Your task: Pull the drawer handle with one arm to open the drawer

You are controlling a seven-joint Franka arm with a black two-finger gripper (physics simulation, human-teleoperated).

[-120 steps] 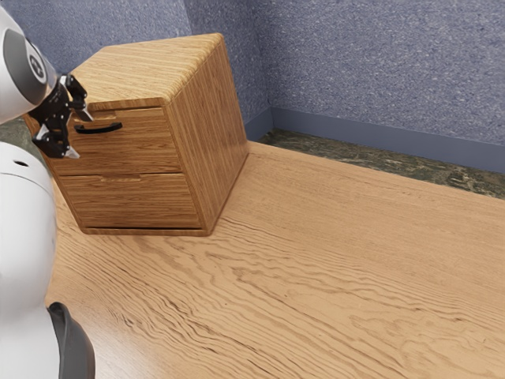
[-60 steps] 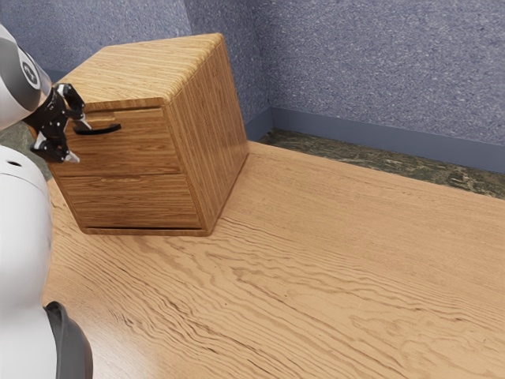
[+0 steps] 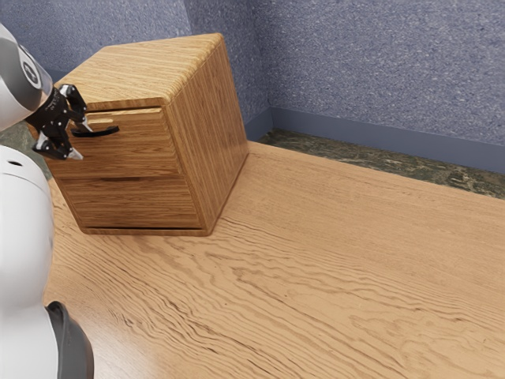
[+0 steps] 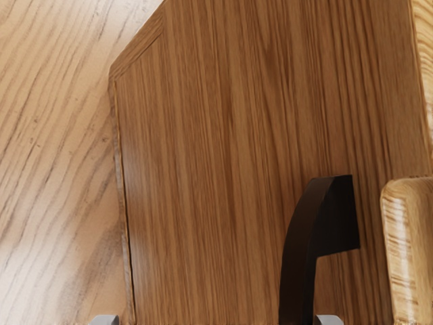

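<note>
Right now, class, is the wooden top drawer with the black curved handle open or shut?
Slightly open: the top drawer juts beyond the lower drawer.

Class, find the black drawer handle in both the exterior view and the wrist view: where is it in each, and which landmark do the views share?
Exterior view: the black handle sits on the top drawer front, near the exterior view's left edge.
Wrist view: the black handle is a dark curved bar standing off the top drawer front.
Shared landmark: the top drawer front.
</note>
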